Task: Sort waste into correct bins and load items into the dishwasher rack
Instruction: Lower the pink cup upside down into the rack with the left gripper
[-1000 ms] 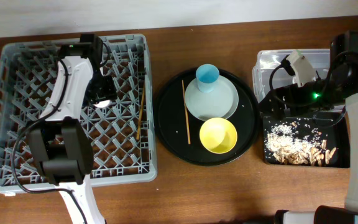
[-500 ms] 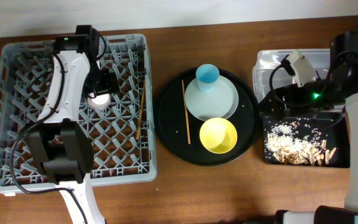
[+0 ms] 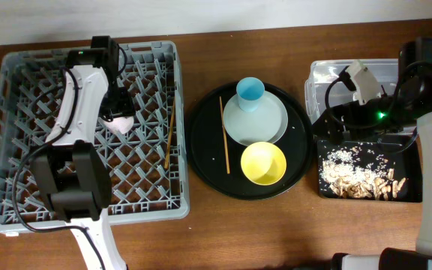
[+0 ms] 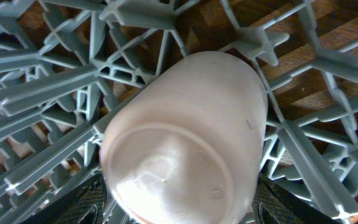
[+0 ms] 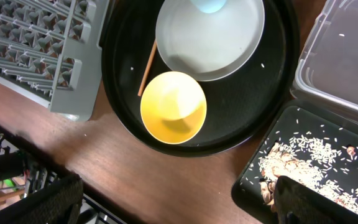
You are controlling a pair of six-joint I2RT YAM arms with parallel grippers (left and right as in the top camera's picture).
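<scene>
The pink cup (image 4: 185, 137) stands upside down on the lattice of the dishwasher rack (image 3: 21, 180), in its far middle part. My left gripper (image 4: 185, 202) is open around the cup, one finger (image 4: 79, 202) on each side, with a strip of rack showing between finger and cup. On the round tray lie the pale grey plate (image 3: 268, 124), the light blue cup (image 3: 250, 91), the yellow bowl (image 3: 263, 163) and one chopstick (image 3: 223, 135). Another chopstick (image 3: 169, 139) lies in the rack. My right gripper (image 5: 179, 183) hangs open and empty near the bins.
The round black tray (image 3: 201, 150) sits between the rack and the bins. The clear tub (image 3: 385, 71) stands at the far right, with the shallow black tray (image 3: 328, 187) in front of it holding beige food scraps (image 3: 362, 180). Rack pegs surround the pink cup.
My left arm has shifted slightly toward the rack's far side, and its fingers have widened around the pink cup, which shows more. The right arm has not moved.
</scene>
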